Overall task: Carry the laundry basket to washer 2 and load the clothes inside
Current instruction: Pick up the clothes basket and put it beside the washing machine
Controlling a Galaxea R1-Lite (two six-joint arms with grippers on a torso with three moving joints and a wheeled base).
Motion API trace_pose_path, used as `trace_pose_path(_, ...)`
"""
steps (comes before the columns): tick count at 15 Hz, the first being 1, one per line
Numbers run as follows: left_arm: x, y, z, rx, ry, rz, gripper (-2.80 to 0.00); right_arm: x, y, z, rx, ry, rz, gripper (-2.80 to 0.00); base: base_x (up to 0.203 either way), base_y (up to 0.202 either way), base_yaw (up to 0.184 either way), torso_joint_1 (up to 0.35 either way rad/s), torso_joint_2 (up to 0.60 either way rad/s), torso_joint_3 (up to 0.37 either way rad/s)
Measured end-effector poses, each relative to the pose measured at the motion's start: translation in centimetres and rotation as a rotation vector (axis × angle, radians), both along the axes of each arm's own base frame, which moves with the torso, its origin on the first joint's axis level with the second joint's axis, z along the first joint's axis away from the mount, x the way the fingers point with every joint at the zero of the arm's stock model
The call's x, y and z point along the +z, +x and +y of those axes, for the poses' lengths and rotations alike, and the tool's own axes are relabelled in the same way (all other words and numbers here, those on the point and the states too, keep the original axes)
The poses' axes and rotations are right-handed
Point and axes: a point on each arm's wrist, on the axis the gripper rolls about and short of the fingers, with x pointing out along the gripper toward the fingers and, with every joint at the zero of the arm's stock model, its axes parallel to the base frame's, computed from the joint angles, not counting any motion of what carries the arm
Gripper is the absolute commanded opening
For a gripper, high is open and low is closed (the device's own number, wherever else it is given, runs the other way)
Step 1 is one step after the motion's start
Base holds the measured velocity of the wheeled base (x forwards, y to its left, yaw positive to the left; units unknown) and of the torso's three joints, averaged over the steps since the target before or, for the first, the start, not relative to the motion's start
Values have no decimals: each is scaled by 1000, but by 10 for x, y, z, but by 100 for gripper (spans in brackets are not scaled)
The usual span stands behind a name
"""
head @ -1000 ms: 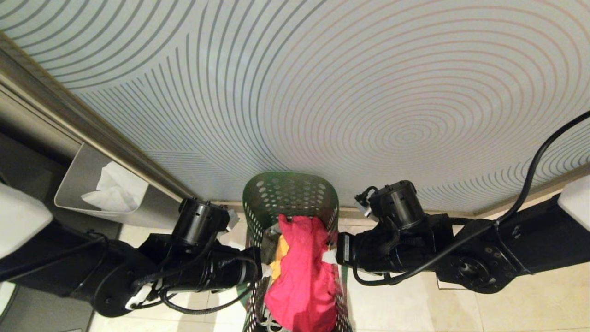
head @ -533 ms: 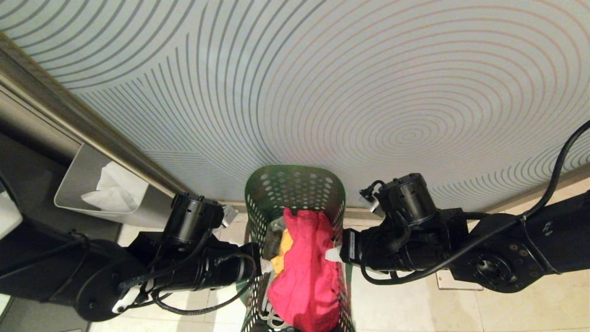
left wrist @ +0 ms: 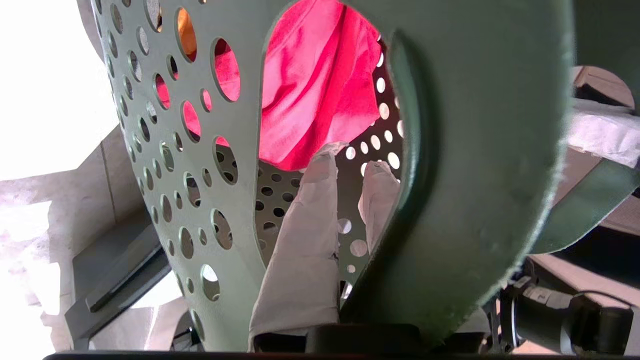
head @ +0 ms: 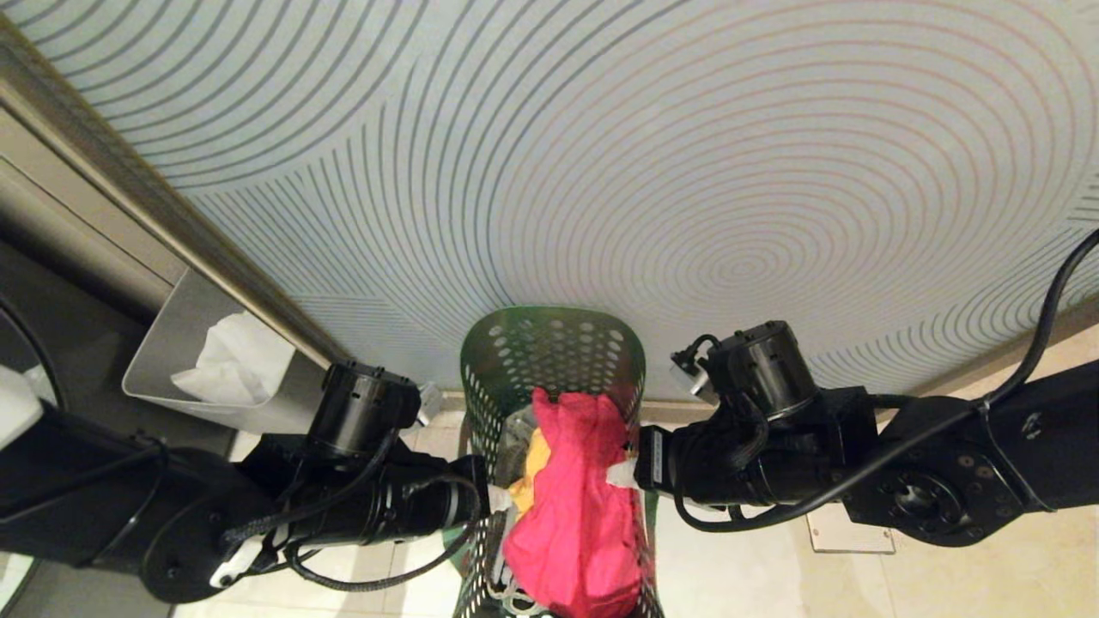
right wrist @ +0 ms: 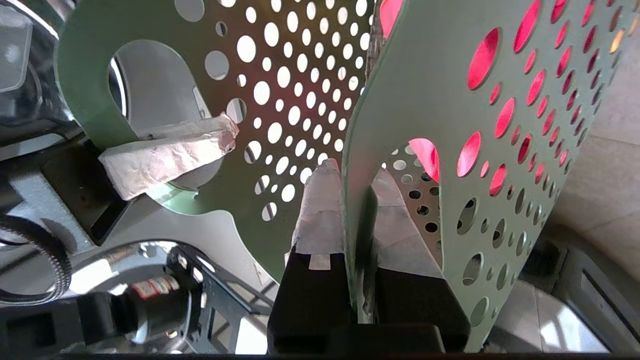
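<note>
The dark green laundry basket (head: 549, 360), its walls dotted with round holes, hangs between my two arms in front of a patterned wall. The clothes lie inside it: a bright pink-red garment (head: 575, 515) on top, a yellow-orange one (head: 531, 481) beside it. My left gripper (head: 496, 498) reaches through the handle cut-out, shut on the handle band (left wrist: 450, 200), with white-wrapped fingers (left wrist: 305, 225) pointing inward. My right gripper (right wrist: 355, 175) is shut on the opposite wall (right wrist: 415, 100), one finger on each side. Washer 2 is out of view.
A plain grey bin (head: 163, 343) holding a white sheet (head: 227, 369) stands at the left, below a metal ledge (head: 129, 197). The wall with arc stripes (head: 687, 172) fills the far side. Beige floor tiles (head: 987, 558) lie under the right arm.
The whole picture has shifted a little, so the camera moved. The basket sits slightly higher in view between the arms. Both grips are unchanged.
</note>
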Motion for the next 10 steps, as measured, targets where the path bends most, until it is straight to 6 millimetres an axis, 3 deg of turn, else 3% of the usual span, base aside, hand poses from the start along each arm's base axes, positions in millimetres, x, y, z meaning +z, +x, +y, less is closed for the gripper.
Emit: trace_pose_path(10,7,-21,-12,-74,-11,-14,-280,18,-6,-4,-38,59,31,-280,0,0,0,1,2,203)
